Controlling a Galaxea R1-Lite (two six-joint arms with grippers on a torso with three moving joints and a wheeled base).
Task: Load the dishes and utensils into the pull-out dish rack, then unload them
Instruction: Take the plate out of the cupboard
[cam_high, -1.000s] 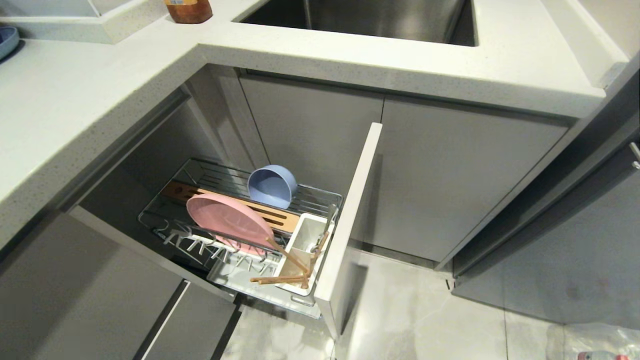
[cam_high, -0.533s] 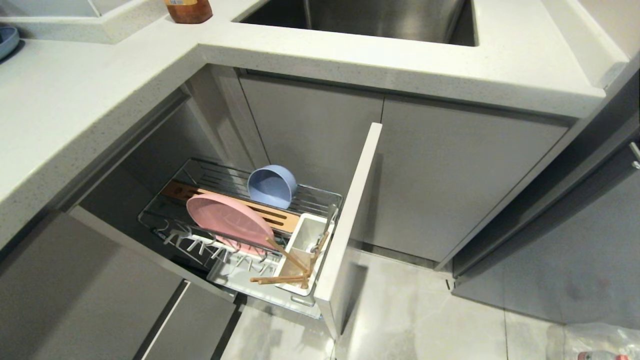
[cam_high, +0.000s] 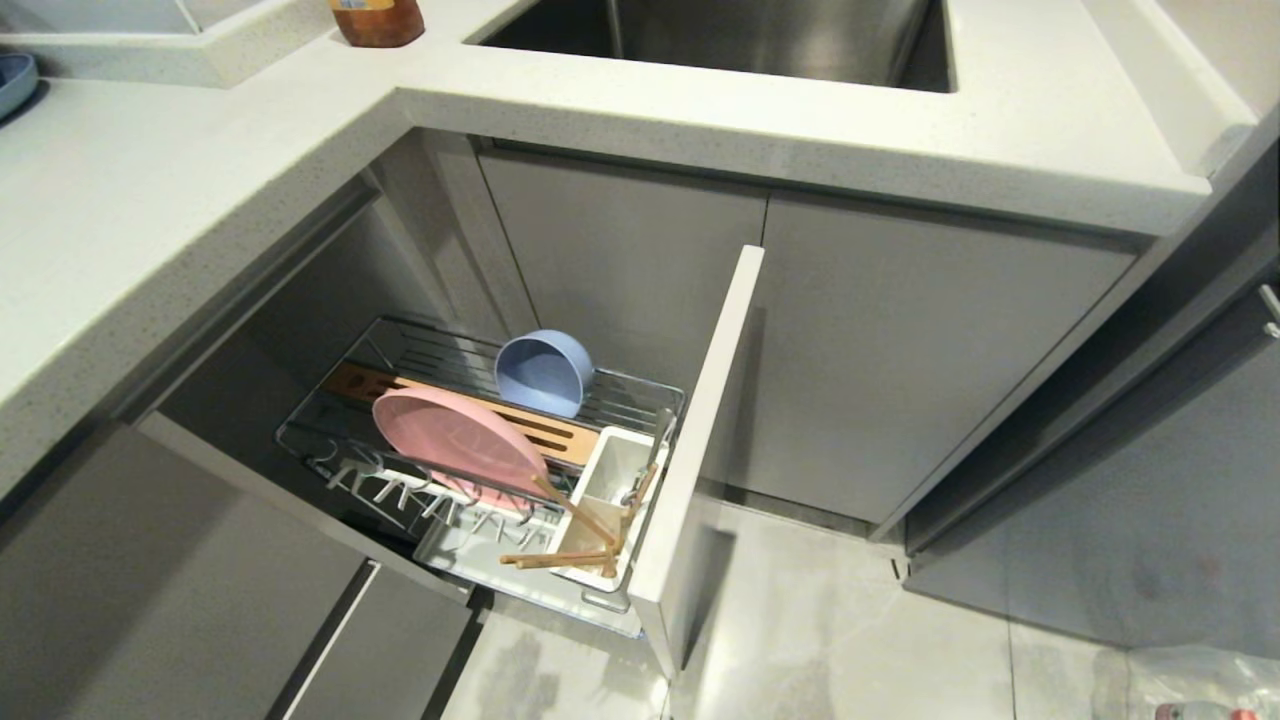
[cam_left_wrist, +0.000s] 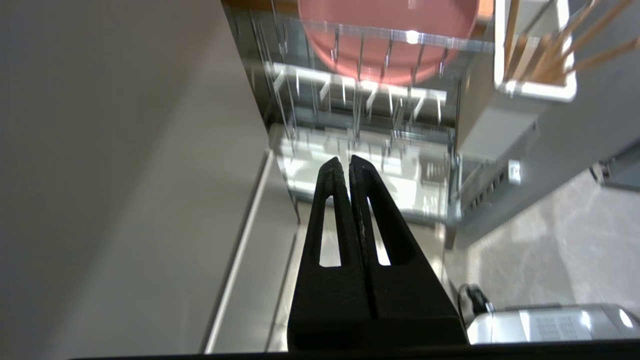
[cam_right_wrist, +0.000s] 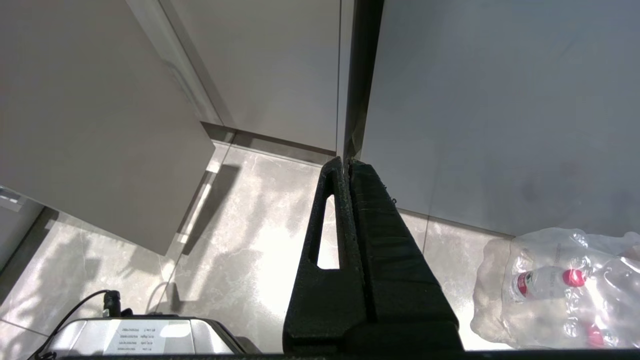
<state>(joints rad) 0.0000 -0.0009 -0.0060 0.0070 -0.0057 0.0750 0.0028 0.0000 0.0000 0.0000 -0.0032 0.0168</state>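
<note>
Nothing in the head view has moved since the earlier frames: rack, dishes and utensils lie exactly as they did, and neither arm shows there.

As for progress, the rack stands pulled out under the tabletop and looks fully loaded. The pink plate leans on edge in the wire slots, the blue bowl sits on its side behind the brown strip, and the chopsticks and spoon stand in the white caddy next to the front panel. So loading appears done, and the unloading seems not yet begun, since every piece is in the rack.

The left end effector has its fingers pressed together, holding nothing. Its wrist view looks along the rack's near side, with the plate and caddy beyond it, well apart from the tips. The right end effector is likewise closed and empty, pointing at cabinet doors and floor away from the rack.

Both arms are outside the head view, so their positions relative to the rack can only be judged from the wrist views. The left wrist view is smeared, the plate is cut off at its edge, and the bowl and spoon are not in it. The spoon's bowl end is hidden inside the caddy. A blue object is cropped at the tabletop's far left.
</note>
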